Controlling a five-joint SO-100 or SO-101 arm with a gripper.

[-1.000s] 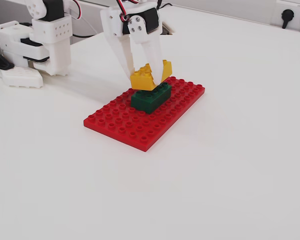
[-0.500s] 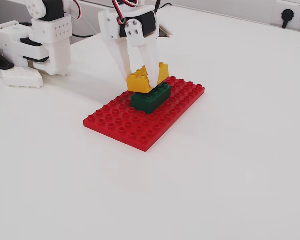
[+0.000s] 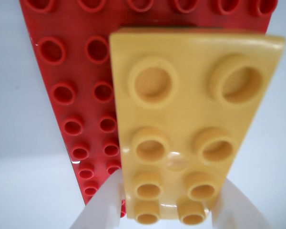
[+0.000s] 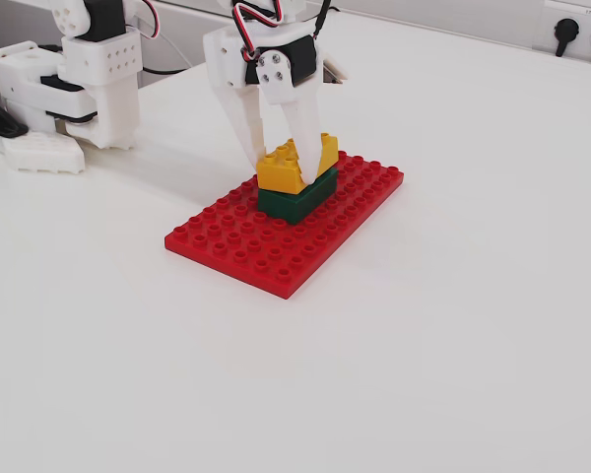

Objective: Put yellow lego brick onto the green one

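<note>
The yellow lego brick (image 4: 281,175) sits on top of the dark green brick (image 4: 297,203), which stands on a flat red studded baseplate (image 4: 246,246). My gripper (image 4: 284,171) comes down from above with its white fingers (image 4: 244,123) on either side of the yellow brick, shut on it. In the wrist view the yellow brick (image 3: 190,119) fills the middle, the gripper (image 3: 171,183) holds its near end, and the red baseplate (image 3: 71,95) shows to the left. The green brick is hidden in the wrist view.
The arm's white base and motor housing (image 4: 69,79) stand at the back left of the white table (image 4: 453,325). A wall socket (image 4: 569,30) is at the far right edge. Cables run behind the arm.
</note>
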